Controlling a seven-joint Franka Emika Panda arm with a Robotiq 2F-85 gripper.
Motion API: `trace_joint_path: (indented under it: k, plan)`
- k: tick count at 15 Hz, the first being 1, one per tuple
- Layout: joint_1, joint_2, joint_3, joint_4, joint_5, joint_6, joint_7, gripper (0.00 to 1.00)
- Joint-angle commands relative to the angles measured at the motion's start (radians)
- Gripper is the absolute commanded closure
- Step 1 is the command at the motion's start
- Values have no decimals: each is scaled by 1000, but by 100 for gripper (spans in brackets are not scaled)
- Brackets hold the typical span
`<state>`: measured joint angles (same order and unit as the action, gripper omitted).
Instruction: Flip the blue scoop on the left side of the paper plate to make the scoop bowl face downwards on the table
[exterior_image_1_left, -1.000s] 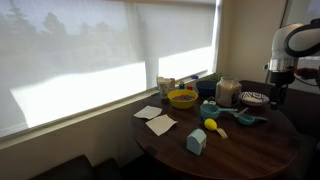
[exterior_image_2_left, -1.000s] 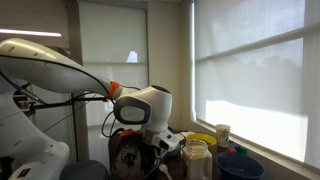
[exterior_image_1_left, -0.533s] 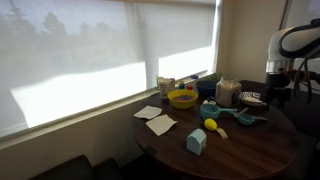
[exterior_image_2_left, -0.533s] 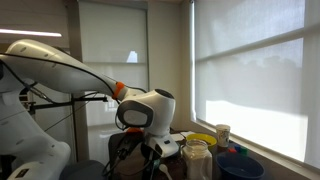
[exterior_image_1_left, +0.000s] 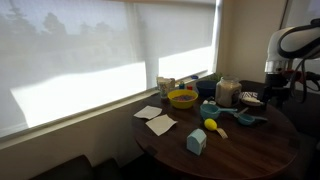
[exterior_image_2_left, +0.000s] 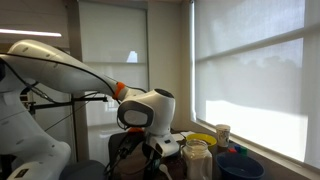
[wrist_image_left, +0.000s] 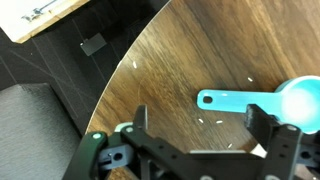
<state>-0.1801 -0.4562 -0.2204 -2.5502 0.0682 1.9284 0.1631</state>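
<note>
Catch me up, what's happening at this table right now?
The Panda arm's gripper hovers open above the round wooden table, holding nothing. The blue scoop lies on the wood below it, with its handle end showing between the two fingers, and it is not yet gripped. In an exterior view, the yellow bowl and the jar stand farther across the table, away from the gripper.

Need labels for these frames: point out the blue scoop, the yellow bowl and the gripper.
blue scoop (wrist_image_left: 240, 100), wrist view, on its handle.
yellow bowl (exterior_image_1_left: 182, 101), in an exterior view, on its outer wall.
gripper (wrist_image_left: 199, 114), wrist view, midway between its open fingertips.
</note>
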Motion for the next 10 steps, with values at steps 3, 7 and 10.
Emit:
trace_joint_path:
  k: [3, 7, 10]
  plan:
    - [-37, 31, 70, 17, 37, -2, 218, 0]
    - [-43, 68, 90, 35, 72, -28, 355, 0]
    - [-42, 95, 86, 43, 111, -28, 409, 0]
